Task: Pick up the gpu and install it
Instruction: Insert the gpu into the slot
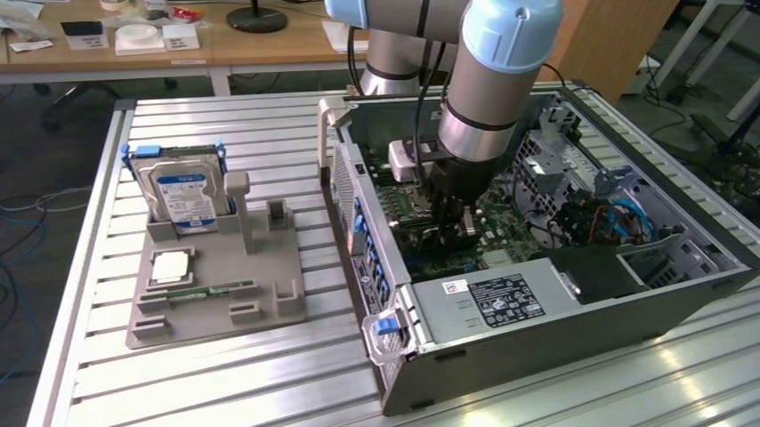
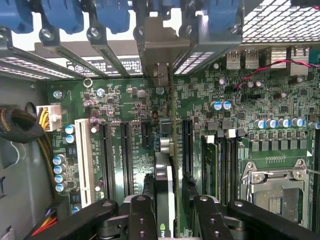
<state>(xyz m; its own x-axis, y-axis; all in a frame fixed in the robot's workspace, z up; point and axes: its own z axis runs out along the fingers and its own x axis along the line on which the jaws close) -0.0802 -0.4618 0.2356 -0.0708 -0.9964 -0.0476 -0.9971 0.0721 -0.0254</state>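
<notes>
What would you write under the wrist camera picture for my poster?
The gripper holds the gpu edge-on above the motherboard slots.

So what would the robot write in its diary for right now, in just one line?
gripper: part open around thin green-and-black gpu card | place: inside open grey computer case | card edge-on above green motherboard slots | seated: cannot tell

This is a robotics lab or electronics workshop. A ribbed aluminium worktable (image 1: 238,133) carries an open grey desktop computer case (image 1: 570,294) and a grey moulded parts fixture (image 1: 214,285) holding a silver hard drive with a blue label (image 1: 184,191). Behind stand wooden desks (image 1: 155,53) strewn with small supplies, and loose cables (image 1: 18,213) trail across the floor.
</notes>
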